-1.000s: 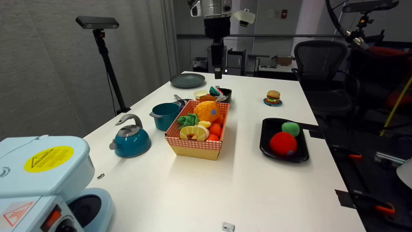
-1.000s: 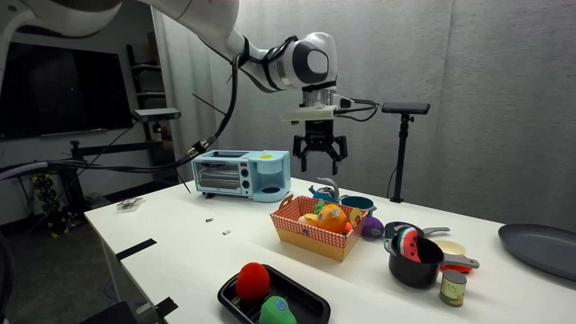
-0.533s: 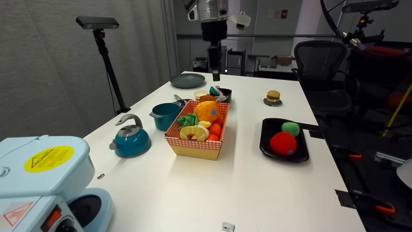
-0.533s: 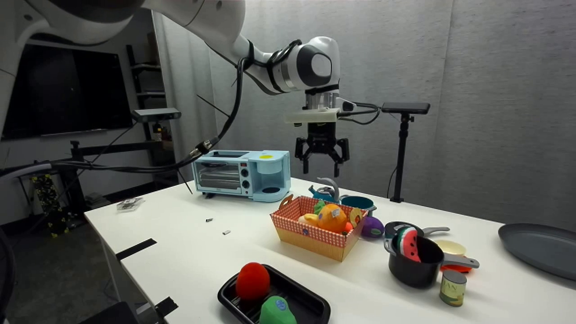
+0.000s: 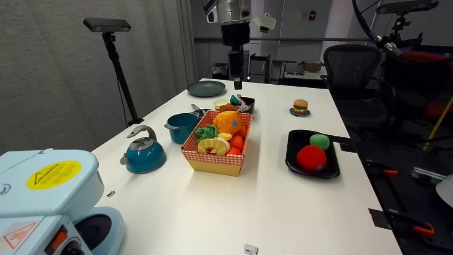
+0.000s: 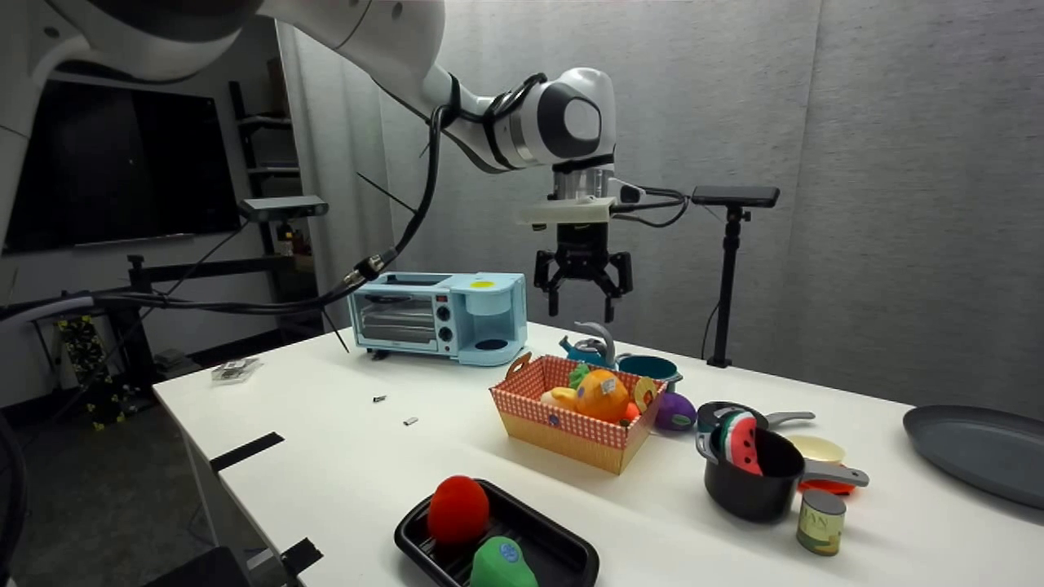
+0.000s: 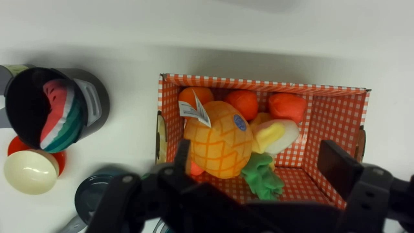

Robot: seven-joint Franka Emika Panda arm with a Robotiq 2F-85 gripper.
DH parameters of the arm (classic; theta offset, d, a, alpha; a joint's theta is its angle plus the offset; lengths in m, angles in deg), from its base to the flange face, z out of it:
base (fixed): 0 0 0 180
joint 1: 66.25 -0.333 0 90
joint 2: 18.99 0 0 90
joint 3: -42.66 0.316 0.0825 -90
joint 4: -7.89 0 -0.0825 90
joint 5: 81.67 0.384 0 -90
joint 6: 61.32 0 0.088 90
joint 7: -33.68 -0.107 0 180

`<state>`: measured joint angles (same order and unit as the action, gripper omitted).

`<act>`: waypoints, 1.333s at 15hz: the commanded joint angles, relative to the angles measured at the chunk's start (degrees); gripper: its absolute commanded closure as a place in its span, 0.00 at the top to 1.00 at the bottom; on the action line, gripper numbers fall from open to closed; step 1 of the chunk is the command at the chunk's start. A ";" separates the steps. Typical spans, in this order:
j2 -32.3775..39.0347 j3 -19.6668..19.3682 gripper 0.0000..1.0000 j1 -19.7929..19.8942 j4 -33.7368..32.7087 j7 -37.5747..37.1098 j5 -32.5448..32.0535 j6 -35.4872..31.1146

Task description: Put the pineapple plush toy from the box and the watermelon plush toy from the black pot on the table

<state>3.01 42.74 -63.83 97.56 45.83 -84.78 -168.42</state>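
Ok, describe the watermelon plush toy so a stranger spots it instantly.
On the white table, find the red-checked box, then the grey-handled black pot nearby. The watermelon plush toy sits in it, poking out the top. Unlike the neighbouring cream bowl and can, it shows red flesh, black seeds and green rind.

The arm [image 6: 383,47] looks smooth and white from here, its rounded wrist [image 6: 602,94] marked by a dark grey band [image 6: 551,121] around a pale oval cap [image 6: 582,118]. Black straps [image 6: 454,90] bind on a thick black cable [image 6: 431,175], which runs through a metal connector [image 6: 369,267] and out past an edge of the table [image 6: 326,465]. Beneath a silvery collar [image 6: 582,182] and cream plate [image 6: 571,214], the gripper [image 6: 581,311] is black, its jointed fingers [image 7: 338,168] studded with grey bolts [image 7: 377,171].
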 commanded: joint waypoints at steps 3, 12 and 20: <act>0.19 0.01 1.00 -1.45 4.31 -3.45 -1.31 -2.47; 9.01 -0.56 1.00 -3.28 4.01 -6.90 -4.07 -8.58; 14.26 -2.79 1.00 -2.98 -3.34 -7.46 -5.29 -7.58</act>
<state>15.56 40.55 -66.74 98.78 39.85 -88.23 -177.41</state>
